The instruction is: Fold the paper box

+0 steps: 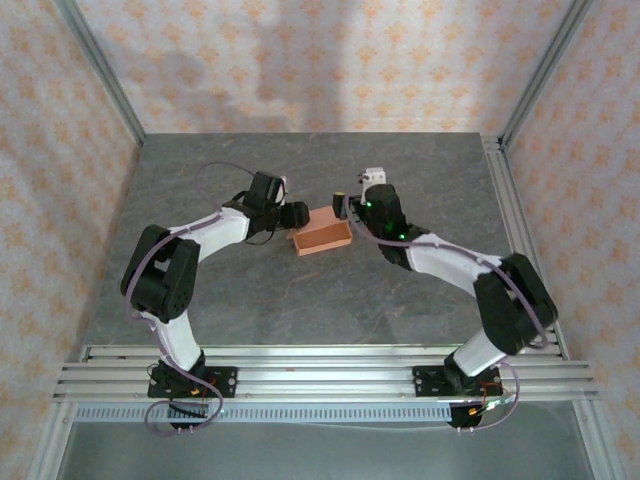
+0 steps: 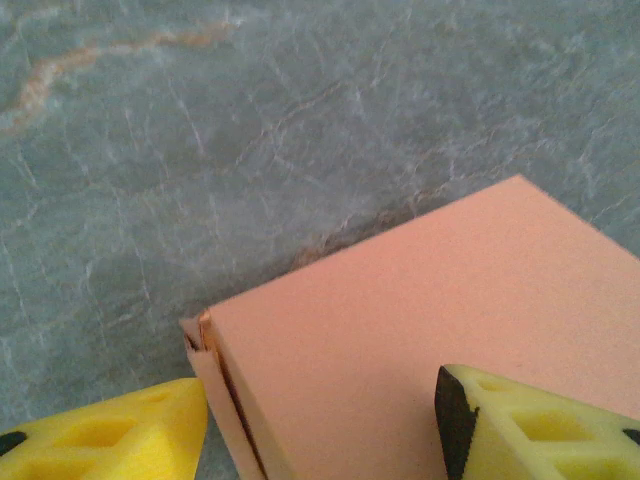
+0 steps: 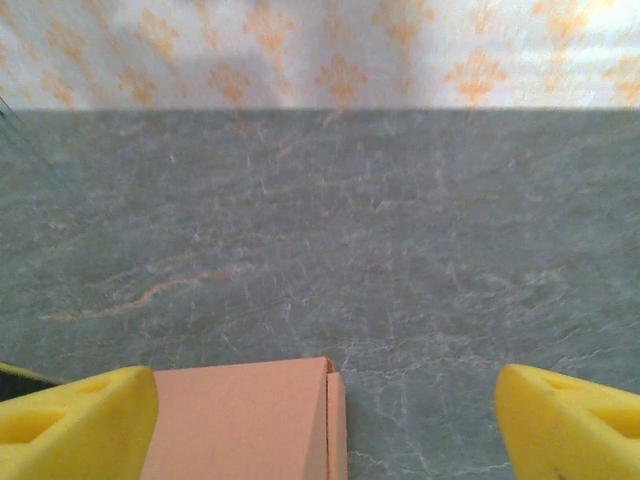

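**mick_r:** Top camera first. The paper box [image 1: 322,232] sits mid-frame on the table [image 1: 300,310]. It's a low rectangular open-topped tray of matte salmon-orange card, turned a bit off square. The table's a grey slab with a marbled stone look. The left gripper [image 1: 297,214] is at the box's left end and the right gripper [image 1: 343,203] is at its upper right corner, the left one close to it and the right one higher up. Can't tell from up here how far apart either pair of fingers is.

**jo_bots:** Agreed. The arms [image 1: 215,228] have glossy white shells and black joints, and there's wallpaper [image 1: 300,60] with orange motifs across the top of the frame. Left wrist cam?

**mick_r:** The box takes the lower right of the frame, a smooth flat face with crisp edges. At its lower-left corner you can see layered card edges where a side panel tucks in. The yellow fingers [image 2: 110,435] are wedge-shaped moulded plastic with recesses, and they're spread wide. One is at lower left just beside that corner. The other is at lower right in front of the flat face, with a dark pad on its inner side. Whether either touches the card, no idea.

**jo_bots:** Right wrist cam has the jaws wide as well. One yellow finger [image 3: 80,420] is at bottom left and the other at bottom right, well apart. The box pokes in at the bottom edge, just beside the bottom-left finger, with a straight crease close to its right edge. Veined grey table above it, wallpaper along the top.
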You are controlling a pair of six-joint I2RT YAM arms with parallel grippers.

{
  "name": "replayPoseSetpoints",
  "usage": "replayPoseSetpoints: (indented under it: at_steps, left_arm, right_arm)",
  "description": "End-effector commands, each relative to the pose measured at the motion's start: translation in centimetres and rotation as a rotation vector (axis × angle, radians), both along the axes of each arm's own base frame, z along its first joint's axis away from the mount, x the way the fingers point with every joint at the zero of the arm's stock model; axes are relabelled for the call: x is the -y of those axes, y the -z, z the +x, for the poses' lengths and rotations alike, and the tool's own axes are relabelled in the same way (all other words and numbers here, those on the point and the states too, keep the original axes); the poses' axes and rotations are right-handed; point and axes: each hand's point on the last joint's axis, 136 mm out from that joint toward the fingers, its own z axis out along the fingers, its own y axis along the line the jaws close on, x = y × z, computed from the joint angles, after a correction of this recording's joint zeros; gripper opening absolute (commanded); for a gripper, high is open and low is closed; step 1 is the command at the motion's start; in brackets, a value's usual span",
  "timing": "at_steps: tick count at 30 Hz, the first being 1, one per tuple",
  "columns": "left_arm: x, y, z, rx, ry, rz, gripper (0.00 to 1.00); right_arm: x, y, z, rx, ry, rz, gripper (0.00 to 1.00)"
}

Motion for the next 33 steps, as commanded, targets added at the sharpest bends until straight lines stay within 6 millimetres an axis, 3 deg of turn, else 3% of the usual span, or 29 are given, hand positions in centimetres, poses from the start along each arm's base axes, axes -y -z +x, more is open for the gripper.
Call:
replayPoseSetpoints:
  at_steps: [1, 6, 10, 19, 26, 30, 33]
  left_arm:
    - [-0.4, 0.6, -1.0, -0.007, -0.011, 0.029, 0.63]
    - [-0.7, 1.8, -1.8, -0.031, -0.014, 0.042, 0.62]
    - [-0.7, 2.3, -2.0, -0.044, -0.013, 0.043, 0.58]
    - [-0.7, 2.3, -1.8, -0.048, -0.025, 0.039, 0.50]
    - [-1.2, 2.8, -2.1, -0.054, -0.065, 0.030, 0.45]
    - [-1.2, 3.1, -2.3, -0.061, -0.064, 0.034, 0.46]
    - [-1.2, 2.6, -2.1, -0.053, -0.062, 0.029, 0.53]
  right_arm:
    - [0.5, 4.8, -0.8, -0.219, 0.007, -0.046, 0.83]
    - [1.3, 9.4, -1.4, -0.371, 0.012, -0.059, 0.77]
    - [1.2, 11.7, -2.0, -0.436, 0.002, -0.062, 0.73]
    - [0.5, 11.1, -1.4, -0.436, -0.020, -0.015, 0.63]
    - [-0.5, 9.3, -0.7, -0.409, -0.064, 0.070, 0.62]
    - [-0.8, 11.3, -0.7, -0.461, -0.067, 0.063, 0.62]
    - [-0.6, 12.7, -0.9, -0.495, -0.057, 0.053, 0.61]
